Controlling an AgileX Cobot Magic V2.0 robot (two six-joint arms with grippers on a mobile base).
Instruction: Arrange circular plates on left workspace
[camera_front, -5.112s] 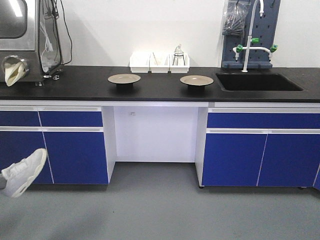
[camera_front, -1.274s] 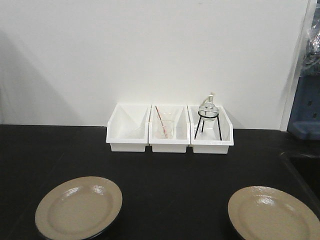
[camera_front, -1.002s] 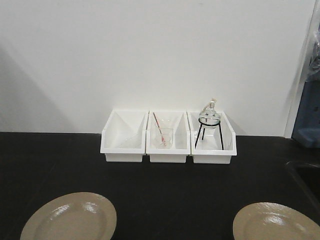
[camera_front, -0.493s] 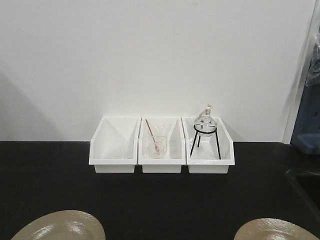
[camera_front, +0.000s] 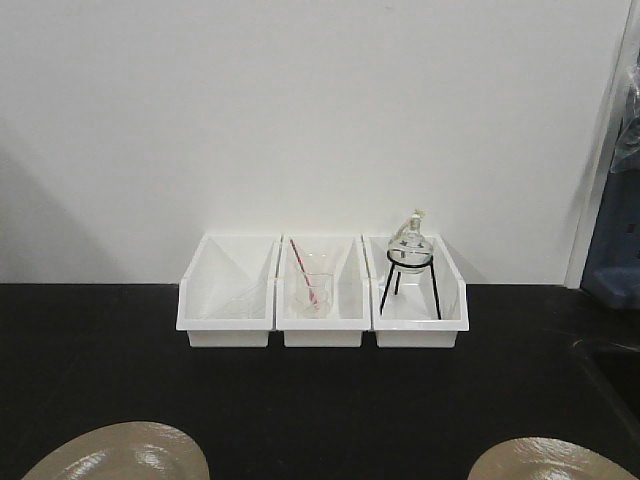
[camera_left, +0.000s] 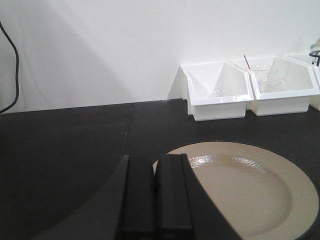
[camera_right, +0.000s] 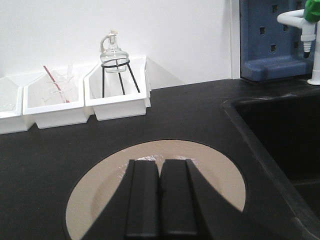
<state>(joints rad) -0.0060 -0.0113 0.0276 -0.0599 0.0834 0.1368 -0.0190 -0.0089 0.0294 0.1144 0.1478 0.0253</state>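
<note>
Overhead, both hands hang low above the two circular plates on the black table, each with its fingers pressed together and nothing between them. The left hand sits over the near left rim of the left plate; whether it touches the glaze cannot be told. The right hand reaches across the near half of the right plate, which lies just beside the sunken sink. From the front view, only the far edges of the two plates show, at the bottom corners and well apart, one at each side of the table.

Against the white wall stand three white bins, side by side and touching. The middle one holds a clear beaker with a red rod leaning in it; the right one holds a round glass flask on a black tripod. A blue pegboard and a white tap rise behind the sink.
</note>
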